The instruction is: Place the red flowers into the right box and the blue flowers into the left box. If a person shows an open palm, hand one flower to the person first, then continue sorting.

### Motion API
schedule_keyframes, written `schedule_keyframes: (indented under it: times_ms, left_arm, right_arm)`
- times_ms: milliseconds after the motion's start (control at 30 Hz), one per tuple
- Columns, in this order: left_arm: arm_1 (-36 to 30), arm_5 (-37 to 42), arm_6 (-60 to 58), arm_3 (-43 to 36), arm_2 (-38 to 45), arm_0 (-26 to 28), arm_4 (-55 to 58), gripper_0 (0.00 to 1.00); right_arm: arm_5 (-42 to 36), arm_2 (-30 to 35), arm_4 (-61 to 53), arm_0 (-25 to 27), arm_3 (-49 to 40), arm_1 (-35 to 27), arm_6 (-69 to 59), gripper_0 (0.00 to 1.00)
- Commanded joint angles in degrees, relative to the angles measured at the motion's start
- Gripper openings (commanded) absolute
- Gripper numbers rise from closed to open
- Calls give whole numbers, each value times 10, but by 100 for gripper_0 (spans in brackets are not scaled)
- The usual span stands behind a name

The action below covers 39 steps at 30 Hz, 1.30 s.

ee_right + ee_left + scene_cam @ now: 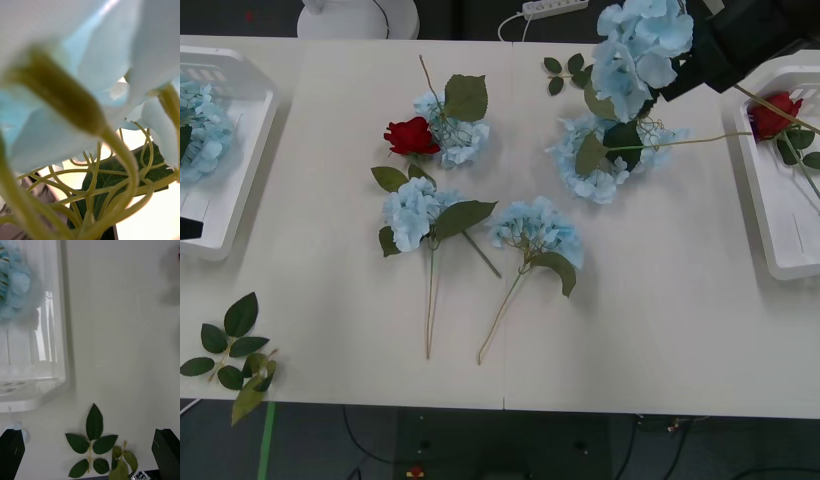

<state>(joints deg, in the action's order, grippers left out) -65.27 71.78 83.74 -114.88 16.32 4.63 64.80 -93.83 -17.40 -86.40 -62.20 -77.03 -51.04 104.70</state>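
One blue flower [635,50] was seen lifted at two o'clock by the right gripper [680,75]; pinch unconfirmed. Left box [240,190] should be targeted, stem kept clear.

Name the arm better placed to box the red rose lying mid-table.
Left. The left gripper is open and free beside the left box; the right arm carries a blue hydrangea. The red rose lies left of centre.
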Motion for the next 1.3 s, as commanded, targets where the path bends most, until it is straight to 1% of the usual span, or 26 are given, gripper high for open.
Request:
schedule_keyframes:
  times_ms: [33, 200, 333, 433, 567, 667, 833, 967, 1033, 1133, 1300]
  left_arm:
    - [45, 0, -111, -76, 3, 25, -6, 100]
    - [88, -17, -144, -113, -47, 19, -21, 100]
    - [116, -80, -147, -128, -115, 18, -63, 100]
    - [125, -111, -152, -126, -174, 5, -100, 100]
    - [146, -112, -183, -119, -244, -30, -147, 100]
    - [166, -112, -202, -119, -270, -46, -175, 100]
    - [197, -112, -200, -120, -286, -52, -200, 100]
    - [204, -125, -201, -122, -286, -48, -199, 100]
    - [203, -149, -203, -134, -282, -38, -194, 100]
    - [204, -199, -209, -166, -255, -8, -141, 100]
    - [207, -256, -209, -206, -233, 6, -78, 100]
  right_arm:
    - [92, 8, -76, 8, -12, -3, 60, 0]
    - [189, 10, -133, 33, -13, 31, 115, 0]
    - [257, 10, -161, 56, -25, 75, 158, 0]
    - [274, 10, -161, 60, -28, 106, 164, 0]
    - [300, 10, -158, 61, -29, 154, 168, 0]
    - [319, 10, -151, 61, -31, 182, 169, 0]
    - [360, -4, -142, 61, -41, 223, 171, 0]
    - [409, -45, -143, 61, -41, 248, 173, 0]
    - [428, -62, -143, 61, -41, 254, 174, 0]
    - [459, -88, -143, 61, -41, 263, 176, 0]
    - [476, -105, -139, 61, -41, 269, 180, 0]
